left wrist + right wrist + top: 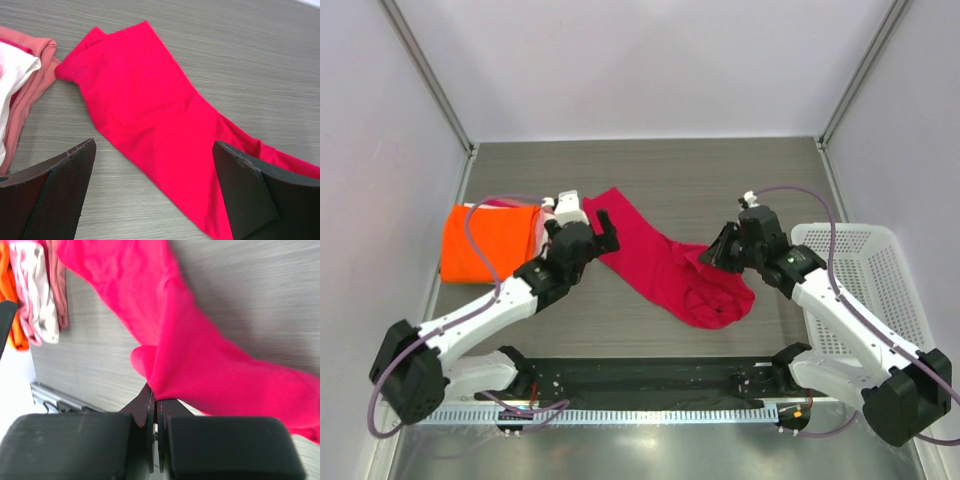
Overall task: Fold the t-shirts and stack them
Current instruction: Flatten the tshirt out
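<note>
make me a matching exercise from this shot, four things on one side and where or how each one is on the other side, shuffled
Things
1. red shirt
2. orange shirt
3. basket
4. left tool

Place or state
a. at the far left
b. open, above one end of the red cloth
c. in the middle, pinched by the right tool
d. at the far right

Pairs: 1-c, 2-a, 3-d, 4-b
</note>
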Controlling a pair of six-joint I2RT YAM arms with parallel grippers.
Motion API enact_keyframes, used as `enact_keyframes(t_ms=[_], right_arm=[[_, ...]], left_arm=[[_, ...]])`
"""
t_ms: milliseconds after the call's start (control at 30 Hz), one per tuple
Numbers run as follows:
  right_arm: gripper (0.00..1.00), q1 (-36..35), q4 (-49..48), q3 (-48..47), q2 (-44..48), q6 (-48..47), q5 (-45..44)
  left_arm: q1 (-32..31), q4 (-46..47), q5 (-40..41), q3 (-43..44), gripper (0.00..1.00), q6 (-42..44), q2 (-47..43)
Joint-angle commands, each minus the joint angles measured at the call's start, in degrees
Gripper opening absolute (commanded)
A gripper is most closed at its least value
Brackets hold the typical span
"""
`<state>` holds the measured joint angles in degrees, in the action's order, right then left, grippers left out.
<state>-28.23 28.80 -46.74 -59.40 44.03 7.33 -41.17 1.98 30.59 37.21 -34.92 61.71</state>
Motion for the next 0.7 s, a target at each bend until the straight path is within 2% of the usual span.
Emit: enact_keyframes(t_ms=[0,67,167,200,267,300,333,367,400,467,533,567,633,667], right_arm=[[0.01,3.3,-1.1,-7.7,-0.4,-2.5,-0.6],[0.01,5.7,-0.2,-12.9,-5.0,-4.1,-0.1],[0.01,6.8,2.3,-28.1,-16.2,-6.1,4.6],[0.01,6.8,3.6,-38.1,-18.7,-6.7,5.4],[0.01,6.9,9.3,-49.4,-27.1,-8.6,6.5],[0.01,6.8,11.8,-61.7,-30.2,-9.2,8.3],[0.01,6.8,14.0,-67.8,-34.7,-9.7,12.8],[0.01,6.7,17.9,-73.6,-36.8,-10.6,15.6],[0.01,6.7,20.5,-84.2,-38.2,-11.2,16.8],[0.01,6.7,27.1,-93.2,-38.5,-13.5,15.9],[0.01,6.7,28.2,-90.6,-34.3,-15.0,13.8],[0.01,6.7,27.1,-81.8,-27.9,-15.5,13.0],[0.01,6.7,22.4,-70.8,-19.8,-15.2,10.5],[0.01,7.0,21.5,-61.6,-13.3,-15.0,6.8]], left_arm=[[0.0,-10.3,2.7,9.5,1.0,-3.0,7.3],[0.1,-13.7,3.7,14.0,1.0,-3.7,10.6],[0.2,-14.2,4.6,16.0,1.0,-4.1,11.4],[0.2,-14.5,5.0,16.4,1.0,-4.5,11.1],[0.4,-15.6,5.8,17.6,1.0,-4.8,10.3],[0.4,-16.2,6.2,18.1,1.0,-4.7,9.1],[0.5,-16.8,7.9,18.6,0.99,-4.7,8.5],[0.6,-18.5,8.8,19.0,0.99,-4.7,7.6],[0.8,-19.0,9.8,19.7,1.0,-4.6,6.0],[1.0,-20.8,12.3,19.9,0.99,-4.5,3.8],[1.0,-20.8,12.7,18.6,1.0,-5.1,0.4],[1.0,-20.5,12.4,17.7,0.99,-5.7,-0.4],[1.0,-19.5,11.3,14.5,1.0,-6.8,-2.9],[1.0,-17.8,9.9,13.3,1.0,-7.4,-3.5]])
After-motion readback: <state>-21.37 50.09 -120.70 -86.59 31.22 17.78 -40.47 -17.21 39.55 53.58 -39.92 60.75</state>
